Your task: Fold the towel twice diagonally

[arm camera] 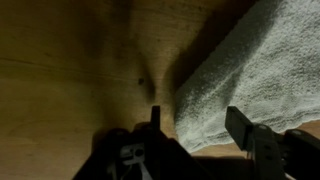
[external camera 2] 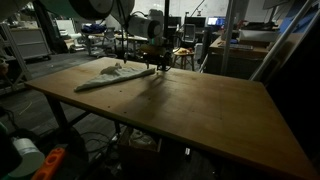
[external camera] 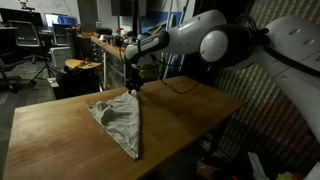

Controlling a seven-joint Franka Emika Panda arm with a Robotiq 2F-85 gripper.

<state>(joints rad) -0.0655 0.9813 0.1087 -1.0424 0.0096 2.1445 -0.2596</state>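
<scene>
The towel (external camera: 120, 122) lies on the wooden bench (external camera: 50, 140) around the middle of the frame in an exterior view, and it already reads as a triangle: one corner at the top beneath the arm (external camera: 205, 42), one out to the left, and a long tip pointing to the lower edge of the frame. In an exterior view taken low across the bench (external camera 2: 200, 115), the towel (external camera 2: 110, 75) is a flat pale shape in the upper left, with the arm's end standing over its far end.

In the wrist view the jaws show dark along the bottom of the frame. They stand apart, with the edge of the towel (arm camera: 250, 70) running up between them on the right and bare bench (arm camera: 70, 60) on the left. They straddle the cloth and do not look pinched on it yet.

Judging by the triangle, the first diagonal fold looks done and the step in hand is taking a corner for the second. The next move calls for closing on both layers at that top corner, lifting only enough to clear the wood, and carrying it over to the long tip so the edges meet. A grip on a single layer would peel the first fold open
</scene>
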